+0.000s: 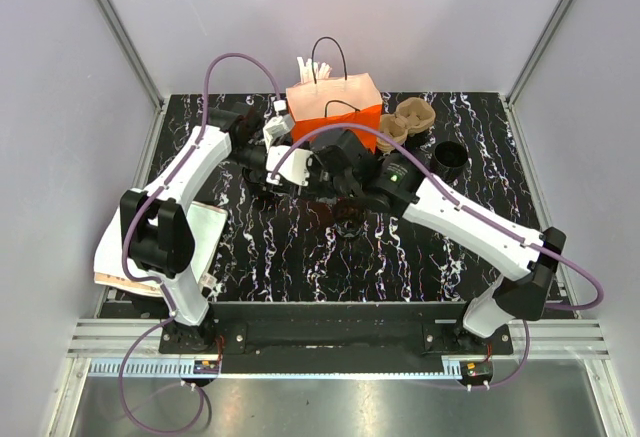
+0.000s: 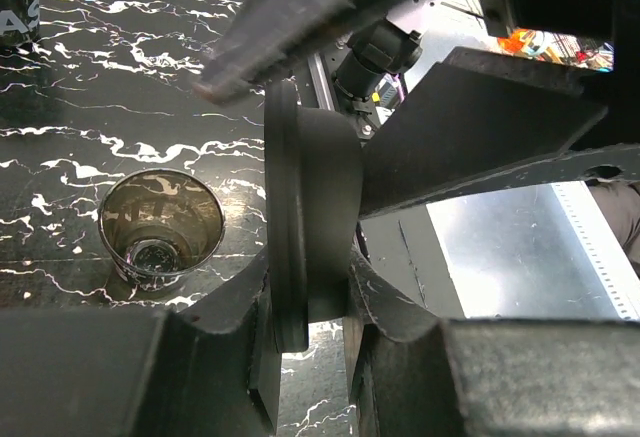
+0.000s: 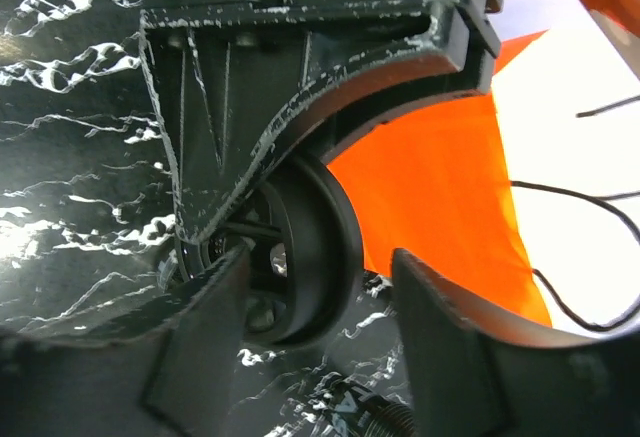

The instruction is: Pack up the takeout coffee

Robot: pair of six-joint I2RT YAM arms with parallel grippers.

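Two arms are meeting over the middle of the black marbled surface [image 1: 260, 257], just in front of the orange bag [image 1: 335, 107]. Far left, a flat white stack [image 1: 205, 229] is lying beside the left arm's elbow. Left hand [image 2: 312, 297] is clenching a ringed piece [image 2: 310, 187], holding it on edge above the surface with its fingers [image 2: 225, 357] flanking the two faces. Right hand [image 3: 320, 267] is standing released, its jaws straddling that same piece. The finger [image 3: 460, 347] on the bag's side is sitting clear of it, and whether the other is touching it cannot be told. Coffee [image 2: 160, 229] is standing upright and uncovered on the surface, near the held piece and lower than both hands, outside the bag. Right of the bag, a brown pulp tray [image 1: 410, 122] is resting, and a taller black stack [image 1: 450, 160] is standing further right.
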